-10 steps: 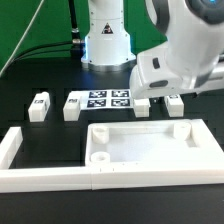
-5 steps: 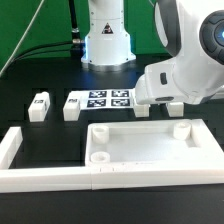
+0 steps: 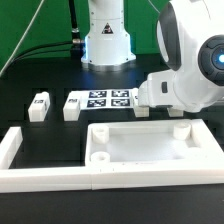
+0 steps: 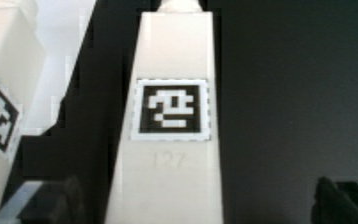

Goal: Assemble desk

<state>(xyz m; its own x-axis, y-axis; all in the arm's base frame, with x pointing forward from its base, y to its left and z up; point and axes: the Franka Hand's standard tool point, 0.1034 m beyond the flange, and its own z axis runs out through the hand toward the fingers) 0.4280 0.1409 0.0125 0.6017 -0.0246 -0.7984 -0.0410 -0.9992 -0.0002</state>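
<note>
The claw [image 4: 190,200] hangs fully open and empty, its dark fingertips [image 4: 34,205] flanking a white square-post plastic leg [image 4: 172,60] with a black-and-white tag, which lies on the black surface [image 3: 50,128]. Best to centre over the leg, descend squarely and grip its flat sides. The white rectangular tray-like plastic tabletop [image 3: 140,150] lies nearby.
</note>
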